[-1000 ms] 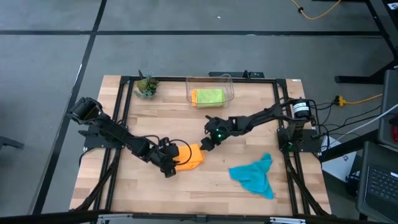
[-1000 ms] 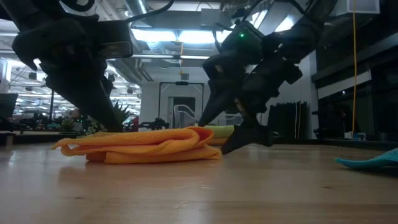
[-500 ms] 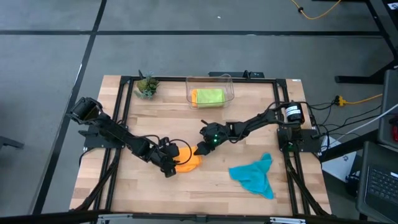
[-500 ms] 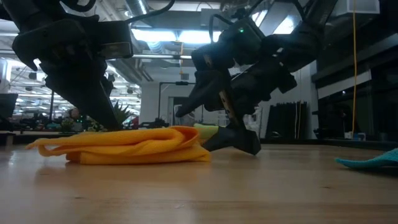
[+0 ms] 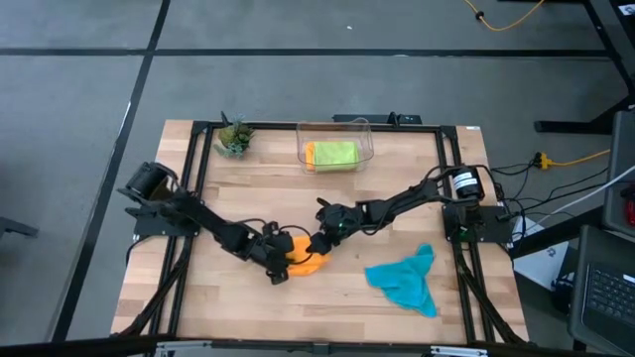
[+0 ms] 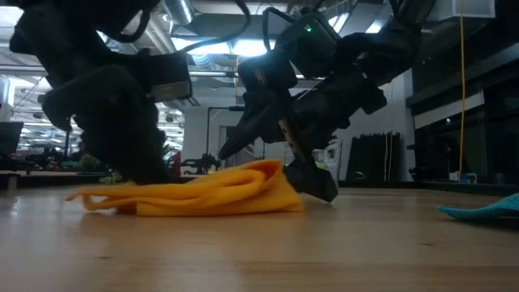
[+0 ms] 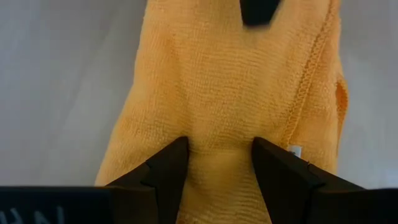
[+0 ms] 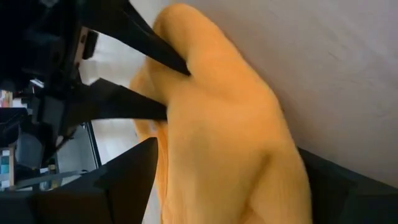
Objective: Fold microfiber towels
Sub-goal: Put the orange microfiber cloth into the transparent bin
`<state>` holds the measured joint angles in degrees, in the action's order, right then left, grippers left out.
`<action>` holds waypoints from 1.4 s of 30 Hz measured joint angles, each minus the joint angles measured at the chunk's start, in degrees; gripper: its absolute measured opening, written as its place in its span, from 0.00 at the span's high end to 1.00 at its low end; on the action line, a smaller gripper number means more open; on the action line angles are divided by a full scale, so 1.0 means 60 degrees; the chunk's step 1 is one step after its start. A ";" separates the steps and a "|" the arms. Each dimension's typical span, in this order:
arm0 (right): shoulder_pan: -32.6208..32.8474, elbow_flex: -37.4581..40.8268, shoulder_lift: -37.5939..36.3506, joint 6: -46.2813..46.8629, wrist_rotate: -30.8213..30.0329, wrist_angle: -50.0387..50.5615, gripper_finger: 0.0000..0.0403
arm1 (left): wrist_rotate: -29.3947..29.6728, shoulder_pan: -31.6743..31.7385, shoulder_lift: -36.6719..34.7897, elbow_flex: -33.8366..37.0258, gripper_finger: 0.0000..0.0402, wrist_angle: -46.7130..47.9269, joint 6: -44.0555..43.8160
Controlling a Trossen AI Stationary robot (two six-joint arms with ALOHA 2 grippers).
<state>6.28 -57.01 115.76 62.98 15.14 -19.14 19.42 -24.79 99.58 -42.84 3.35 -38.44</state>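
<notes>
From above, the wooden slatted table (image 5: pixel 238 183) is carrying a bunched orange microfiber towel (image 5: pixel 303 256) near its middle, and both dark arms are reaching in to meet over it. The left gripper (image 5: pixel 279 261) is sitting at the towel's left edge with its fingers spread around a fold of cloth, gripping it, while the right gripper (image 5: pixel 319 241) is pressing in from the towel's right side with its fingers spread wide. A crumpled teal blue microfiber towel (image 5: pixel 407 279) is lying well apart, toward the table's right front, and a folded lime green microfiber towel (image 5: pixel 332 154) is resting inside a clear plastic rectangular bin (image 5: pixel 335 130) at the back edge, with a small green potted plant (image 5: pixel 234 137) standing beside the bin to the left. At table height, the orange microfiber towel (image 6: pixel 203 191) is lying in a low, rumpled heap on the wood, the left gripper (image 6: pixel 138 166) coming down onto its left part and the right gripper (image 6: pixel 280 158) straddling its raised right end, one finger tip touching the table just beside the cloth. In the left wrist view, the two dark fingers (image 7: pixel 168 168) are standing apart with the orange cloth (image 7: pixel 230 93) bulging up between them. In the right wrist view, the orange cloth (image 8: pixel 230 137) is filling the space between the widely parted fingers (image 8: pixel 124 180), with the other arm's fingers (image 8: pixel 155 50) pinching its far edge.
</notes>
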 joint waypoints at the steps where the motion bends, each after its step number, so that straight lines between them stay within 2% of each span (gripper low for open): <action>1: 0.0003 -0.0027 0.0011 -0.0005 -0.0005 0.0009 0.24 | 0.0035 0.0021 0.0053 0.0022 0.55 -0.0270 0.0158; 5: 0.0008 -0.0052 0.0175 0.0117 -0.0004 -0.0033 0.24 | 0.0018 0.0035 0.0122 0.0057 0.55 -0.1301 0.0859; 8: 0.0043 -0.0088 0.0414 0.0210 0.0093 -0.0225 0.24 | 0.0062 0.0035 0.0136 0.0064 0.55 -0.1453 0.0985; 13: 0.0053 -0.0096 0.0485 0.0013 0.0898 -0.0286 0.25 | 0.0263 0.0185 0.0144 0.0065 0.55 -0.1364 0.0997; 18: 0.0205 -0.0103 0.0492 -0.0106 0.1611 -0.0324 0.30 | 0.0476 0.0465 0.0144 0.0068 0.55 -0.1279 0.1010; 24: 0.0145 -0.0099 0.0496 -0.0227 0.1572 -0.0292 0.36 | 0.0079 0.0576 0.0131 0.0068 0.55 -0.1278 0.1422; 31: 0.0022 -0.0099 0.0496 -0.0303 0.1595 -0.0284 0.37 | -0.0435 0.0218 0.0122 0.0061 0.55 -0.1297 0.1797; 39: 0.0040 -0.0099 0.0496 -0.0531 0.1633 -0.0217 0.37 | -0.0409 0.0173 0.0125 0.0061 0.55 -0.1289 0.1790; 42: 0.0133 -0.0108 0.0492 -0.0825 0.1494 -0.0087 0.41 | -0.0380 0.0173 0.0128 0.0068 0.55 -0.1283 0.1787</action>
<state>7.08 -57.66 118.72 58.03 24.10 -19.66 17.14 -23.75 100.35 -42.44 -4.35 -27.72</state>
